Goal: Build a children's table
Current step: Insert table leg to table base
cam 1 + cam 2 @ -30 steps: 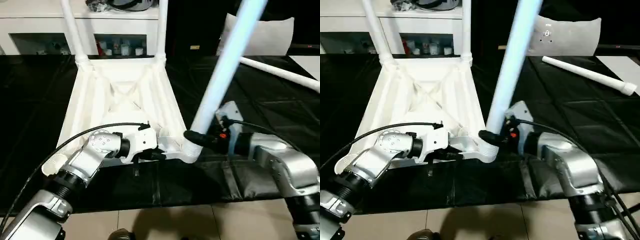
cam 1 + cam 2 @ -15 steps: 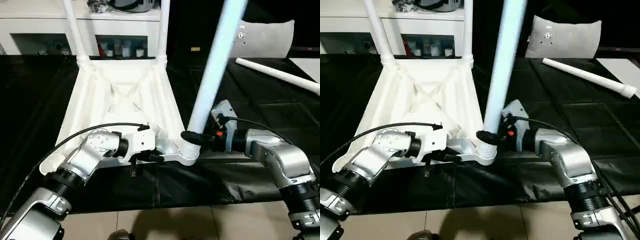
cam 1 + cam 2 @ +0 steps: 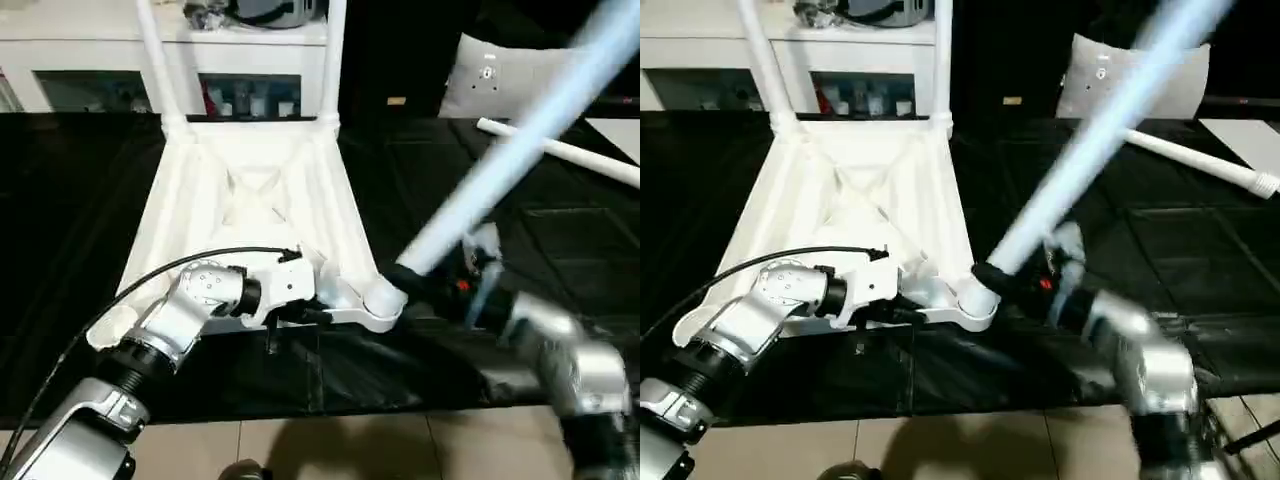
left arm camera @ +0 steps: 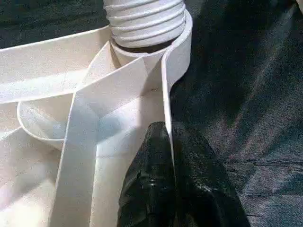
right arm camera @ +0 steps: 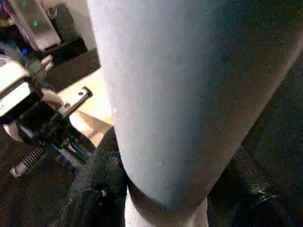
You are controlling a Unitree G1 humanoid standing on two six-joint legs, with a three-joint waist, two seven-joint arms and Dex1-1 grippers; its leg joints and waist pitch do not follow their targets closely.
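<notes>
The white table top point(image 3: 250, 200) lies upside down on black cloth, ribbed underside up. Two white legs point(image 3: 152, 50) point(image 3: 333, 50) stand in its far corner sockets. A third leg point(image 3: 510, 165) leans steeply to the right, its threaded end point(image 4: 144, 21) sitting in the near right socket point(image 3: 385, 298). My right gripper point(image 3: 425, 285) is shut around this leg just above the socket; its black fingers point(image 5: 94, 184) wrap the shaft. My left gripper point(image 3: 315, 312) is shut on the top's near rim beside that socket, fingers point(image 4: 199, 175) pinching the rim wall. A fourth leg point(image 3: 560, 150) lies at the back right.
A white cabinet point(image 3: 100, 40) with glass doors stands behind the table top. A grey panel point(image 3: 500, 80) leans at the back right. The black cloth point(image 3: 60, 200) ends at the tiled floor point(image 3: 350, 450) in front.
The held leg has swung from almost upright to leaning far right, pivoting at the near right socket, and my right arm has moved with it. My left gripper has kept its hold on the rim.
</notes>
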